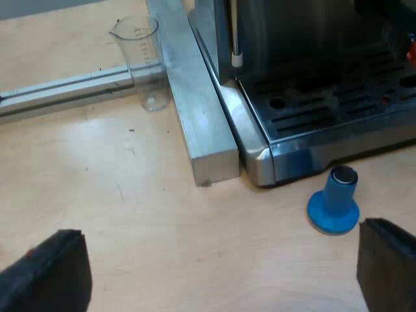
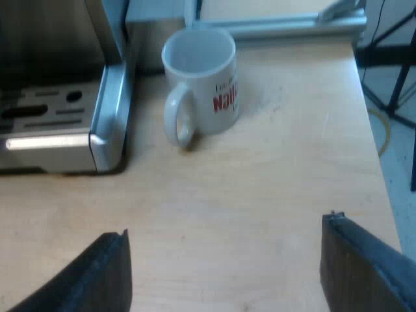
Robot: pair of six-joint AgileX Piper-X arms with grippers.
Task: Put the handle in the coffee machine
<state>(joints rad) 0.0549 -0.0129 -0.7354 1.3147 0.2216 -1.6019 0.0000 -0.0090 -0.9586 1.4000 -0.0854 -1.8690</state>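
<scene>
**Left wrist view.** The left gripper hovers over the table, fingers wide apart with nothing between them. Ahead is the espresso machine, its slotted drip tray facing the gripper. A blue tamper stands on the table just beside the tray's front edge. A measuring glass stands just beside a metal rail that runs along the machine's side. A small red patch at the machine's front may be the red end of the holder's handle; this cannot be settled.

**Right wrist view.** The right gripper hovers over the table, fingers apart and empty. A white mug stands near the machine's corner.

**Step.** Neither gripper carries the holder, so the task appears either not yet begun or finished. The next move calls for confirming what the red patch is.
</scene>
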